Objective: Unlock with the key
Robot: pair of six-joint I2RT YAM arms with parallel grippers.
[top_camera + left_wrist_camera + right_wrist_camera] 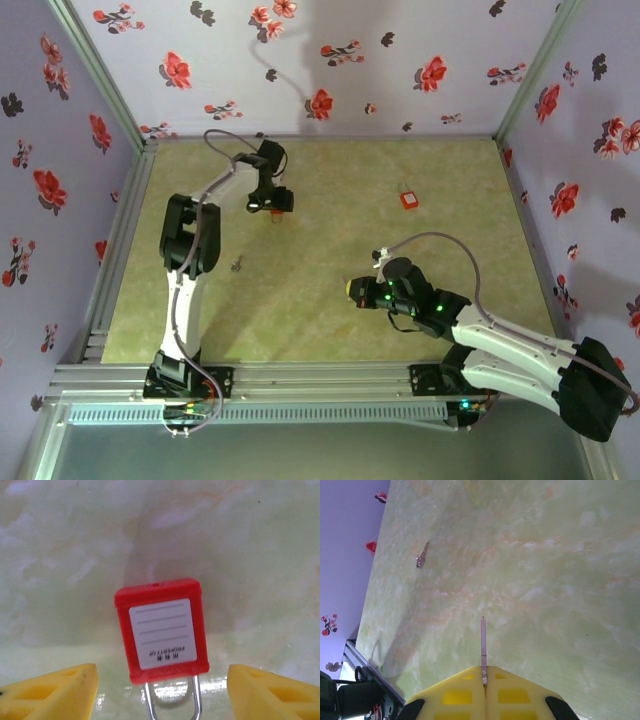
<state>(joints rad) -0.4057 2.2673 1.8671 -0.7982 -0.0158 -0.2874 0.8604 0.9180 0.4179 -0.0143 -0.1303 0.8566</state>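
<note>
the left gripper (162,692) stood open, with its yellow fingers (50,692) on both sides of the red padlock (162,630), near the shackle (172,705), and not touching it. the red padlock lay flat on the green table (250,540), with the white label up. the right gripper (484,672) was closed on a thin key (483,645), and the blade pointed out over the table. a second key (422,556) lay on the table, well apart from it.
</note>
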